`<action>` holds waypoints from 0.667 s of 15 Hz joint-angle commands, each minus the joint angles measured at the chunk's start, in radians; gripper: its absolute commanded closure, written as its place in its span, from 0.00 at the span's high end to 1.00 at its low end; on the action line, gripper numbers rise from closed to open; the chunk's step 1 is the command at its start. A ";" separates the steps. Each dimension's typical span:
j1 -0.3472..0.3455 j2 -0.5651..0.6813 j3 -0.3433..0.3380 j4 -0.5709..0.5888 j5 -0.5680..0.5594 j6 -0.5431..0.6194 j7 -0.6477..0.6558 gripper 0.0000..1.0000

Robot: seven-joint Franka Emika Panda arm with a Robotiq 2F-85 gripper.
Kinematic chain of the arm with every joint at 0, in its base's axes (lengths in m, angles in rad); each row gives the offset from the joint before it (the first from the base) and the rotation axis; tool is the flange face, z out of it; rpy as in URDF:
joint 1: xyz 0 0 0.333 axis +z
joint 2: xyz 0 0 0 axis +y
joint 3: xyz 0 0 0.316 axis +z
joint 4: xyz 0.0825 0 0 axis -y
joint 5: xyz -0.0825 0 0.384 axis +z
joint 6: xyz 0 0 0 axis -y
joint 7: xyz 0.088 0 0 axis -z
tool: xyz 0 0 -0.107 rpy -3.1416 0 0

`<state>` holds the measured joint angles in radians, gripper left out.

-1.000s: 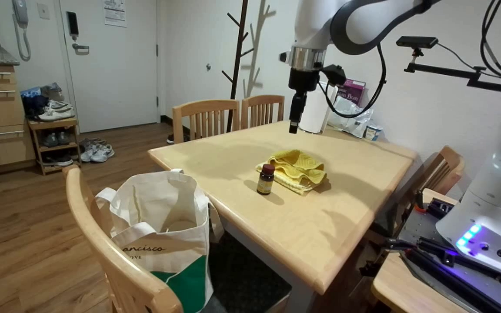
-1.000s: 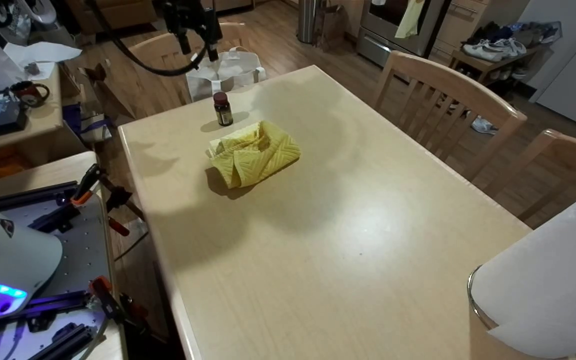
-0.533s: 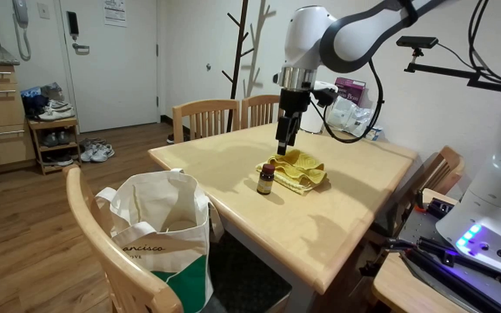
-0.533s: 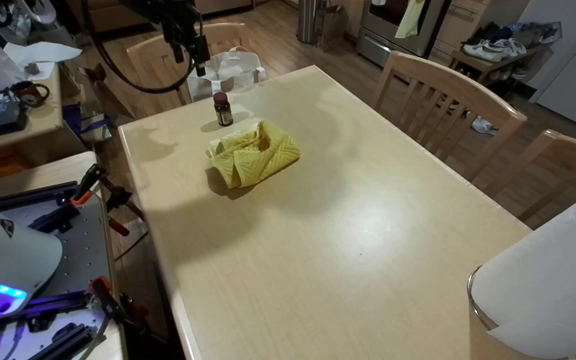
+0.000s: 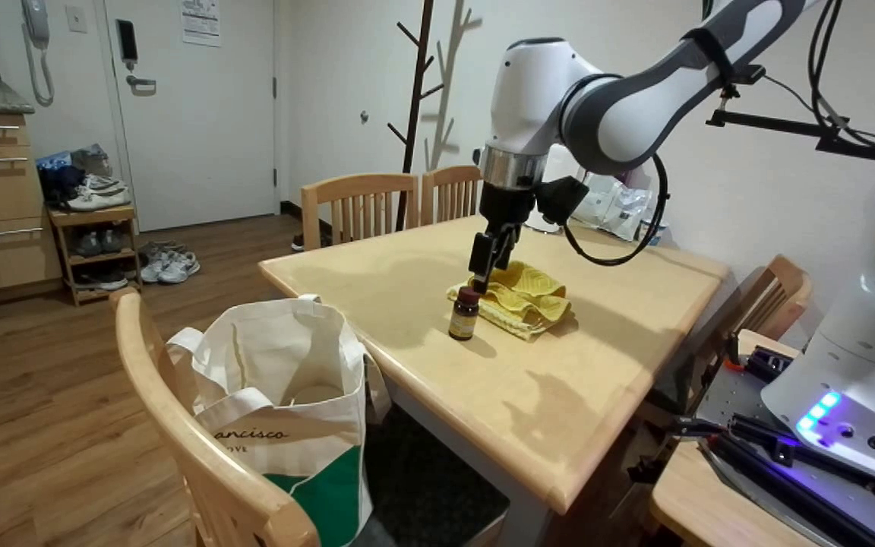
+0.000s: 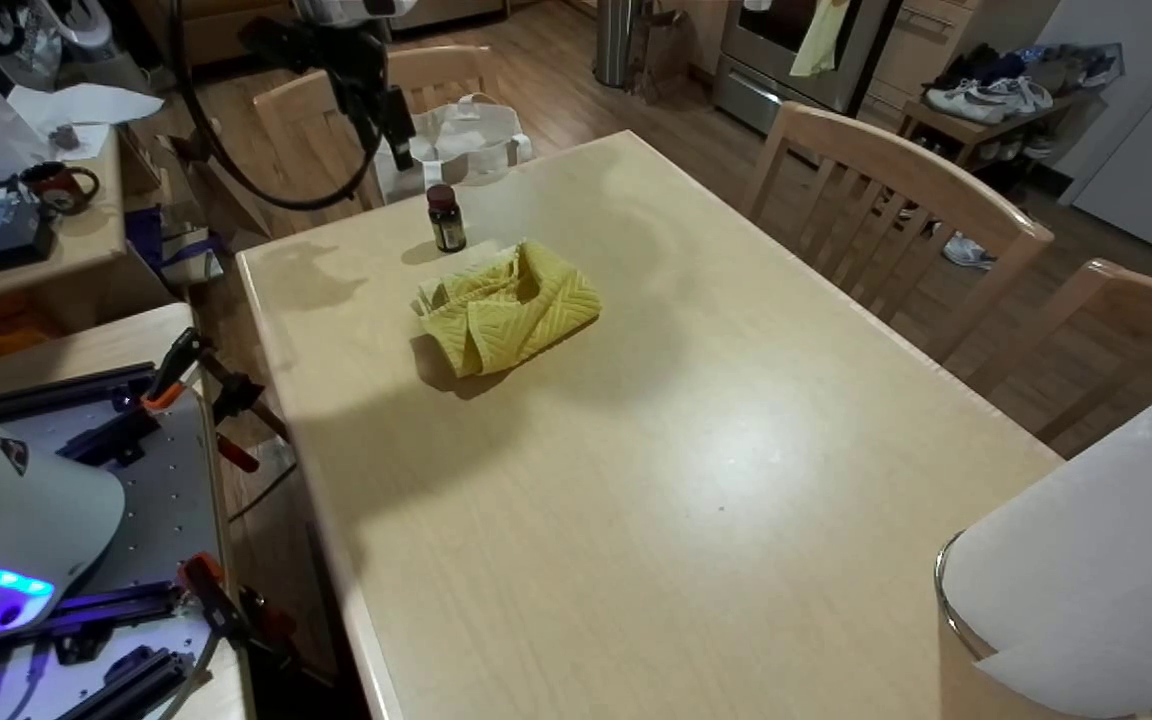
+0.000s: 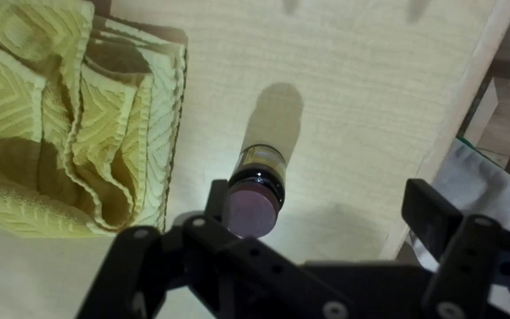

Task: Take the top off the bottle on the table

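The small dark brown bottle stands upright on the light wood table, with its dark red top on its neck. Bottle and top also show in an exterior view. My gripper is tilted above the bottle, its fingertips still several centimetres above the top. In the wrist view my gripper is open with nothing between its pads. The top shows beside the left finger, which overlaps its edge; they do not touch. The right finger is well apart.
A crumpled yellow cloth lies right beside the bottle. A white paper roll stands at the table's far end from the bottle. A canvas bag sits on a chair at the table edge near the bottle. A cable loops from the arm.
My gripper has come down and across toward the bottle, from high above the table to several centimetres above the top, and it tilts more now. The bottle, top and cloth have not moved.
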<state>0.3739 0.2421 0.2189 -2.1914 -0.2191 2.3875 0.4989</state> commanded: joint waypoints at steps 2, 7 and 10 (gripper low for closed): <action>0.052 0.048 -0.049 0.018 -0.154 0.034 0.124 1.00; 0.013 0.114 -0.061 0.056 -0.096 0.046 0.031 1.00; 0.001 0.155 -0.061 0.116 -0.066 0.050 -0.030 1.00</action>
<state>0.3939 0.3493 0.1504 -2.1410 -0.3316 2.4250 0.5533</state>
